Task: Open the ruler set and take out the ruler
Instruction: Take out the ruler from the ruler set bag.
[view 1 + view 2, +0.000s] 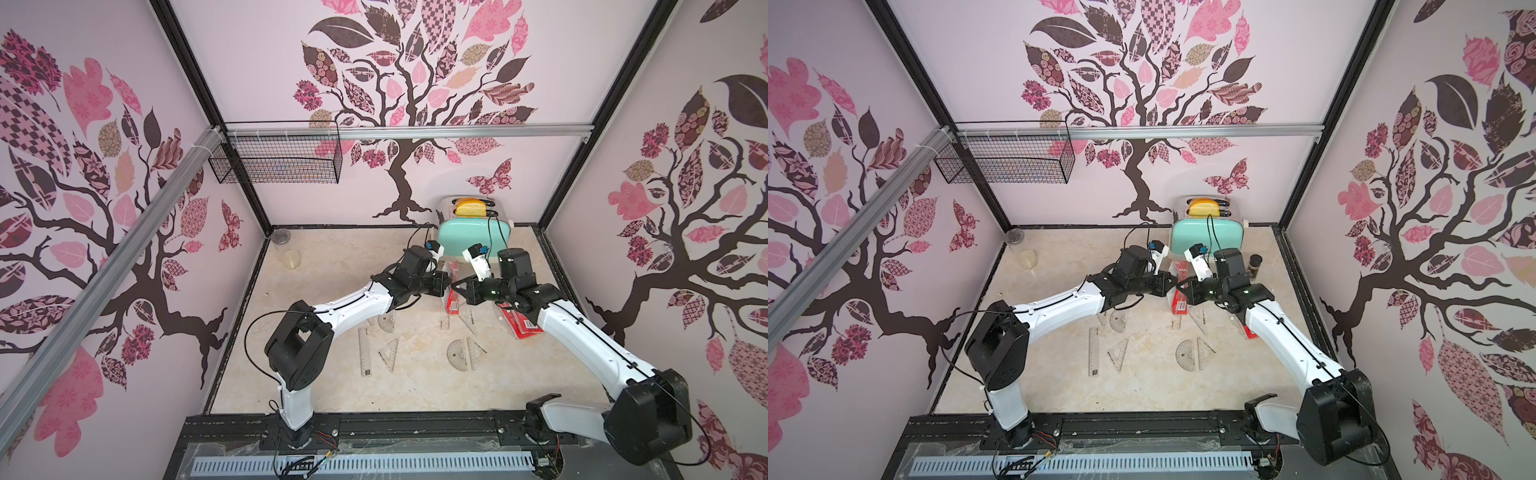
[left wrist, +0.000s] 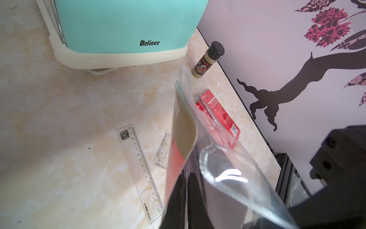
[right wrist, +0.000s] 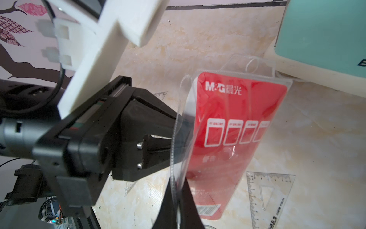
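**Item:** ruler set [image 3: 233, 138]. Clear plastic sleeve with a red M&G card insert and a hang tab at the far end.

**Location:** raised off the surface [image 1: 332, 266], right of centre, just in front of the mint toaster [image 2: 122, 25]. In both top views it hangs between the two grippers.

**Left gripper** [image 2: 186, 178]: jaws together, pinching one clear wall of the sleeve (possibly the card edge too; hard to tell).

**Right gripper** [image 3: 179, 190]: jaws together on the beaded seam at the near end.

**Contents:** whether a ruler lies behind the card cannot be made out.

**Step in hand (judged):** parting the sleeve mouth.

**Handling notes:**
- Hold the right grip fixed as the anchor.
- Draw the left away slowly and sideways, so the film peels open.
- The film looks thin and slick, so a shallow pinch may slip off.
- Keep the pack lifted clear of what lies beneath.

**Nearby, not to be disturbed:**
- Loose straight ruler [image 2: 140, 170]
- Set square [image 3: 267, 196]
- Spare red packs [image 2: 219, 113] (lying to the right)
- Spice bottle [image 2: 208, 59]
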### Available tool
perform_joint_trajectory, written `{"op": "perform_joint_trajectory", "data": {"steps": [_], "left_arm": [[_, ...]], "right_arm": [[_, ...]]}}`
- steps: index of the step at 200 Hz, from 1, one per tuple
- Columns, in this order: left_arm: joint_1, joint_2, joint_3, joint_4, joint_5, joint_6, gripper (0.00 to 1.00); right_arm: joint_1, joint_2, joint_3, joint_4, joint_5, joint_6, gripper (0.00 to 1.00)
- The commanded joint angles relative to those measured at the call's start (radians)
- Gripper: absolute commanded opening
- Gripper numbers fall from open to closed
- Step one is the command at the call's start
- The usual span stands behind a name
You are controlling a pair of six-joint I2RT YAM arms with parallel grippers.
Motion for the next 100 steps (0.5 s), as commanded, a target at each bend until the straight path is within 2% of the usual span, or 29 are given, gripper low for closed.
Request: {"op": "perform_joint_trajectory", "data": {"steps": [1,100], "left_arm": [[-0.002,-0.036,-0.022,-0.032,-0.029,0.028,0.00],[-0.002,-0.142,-0.068,-0.046,-0.058,0.023,0.00]], "right_arm": [[-0.002,-0.016,0.013,0.013,0.046,-0.018,0.00],[-0.002,0.046,-0.032,0.081,0.156,0.001,0.00]]}}
